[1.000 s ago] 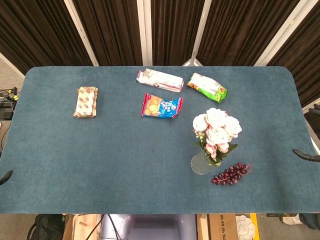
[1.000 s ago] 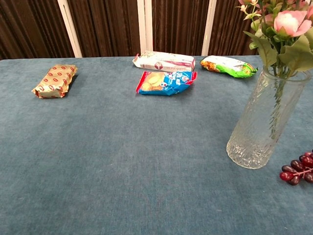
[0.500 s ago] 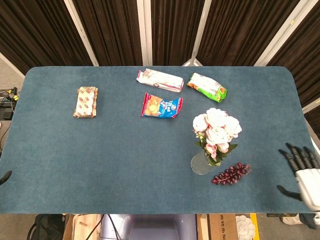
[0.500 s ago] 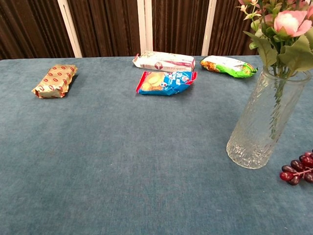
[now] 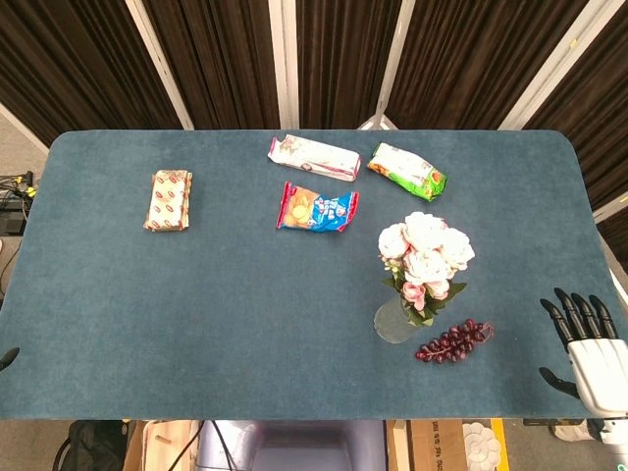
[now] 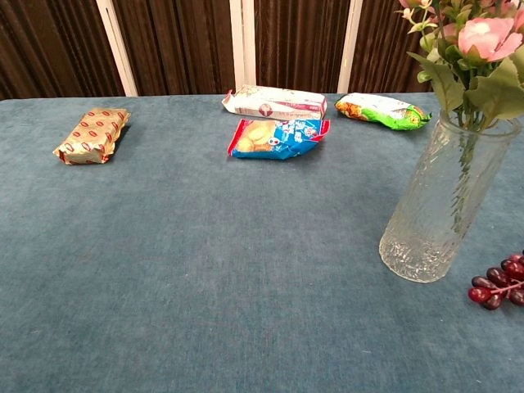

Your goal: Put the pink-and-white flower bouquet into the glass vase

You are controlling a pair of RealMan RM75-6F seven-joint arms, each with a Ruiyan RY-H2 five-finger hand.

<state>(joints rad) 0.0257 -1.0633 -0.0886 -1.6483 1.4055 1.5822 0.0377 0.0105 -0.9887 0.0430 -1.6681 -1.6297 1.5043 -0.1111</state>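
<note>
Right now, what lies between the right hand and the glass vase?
In the head view, only the purple grape bunch lies between the right hand and the glass vase, close beside the vase; the rest is bare table.

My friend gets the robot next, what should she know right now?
Right hand: open, fingers spread, holding nothing, at the table's right edge, apart from everything.
Left hand: only a dark tip shows at the left edge; its state cannot be told.
Bouquet: stems already down inside the vase, which stands upright on the table.
Done: flowers are in the vase.
Left: nothing visible, maybe just pull the right hand back.
Nearby: grapes beside the vase; four snack packs further back.
</note>
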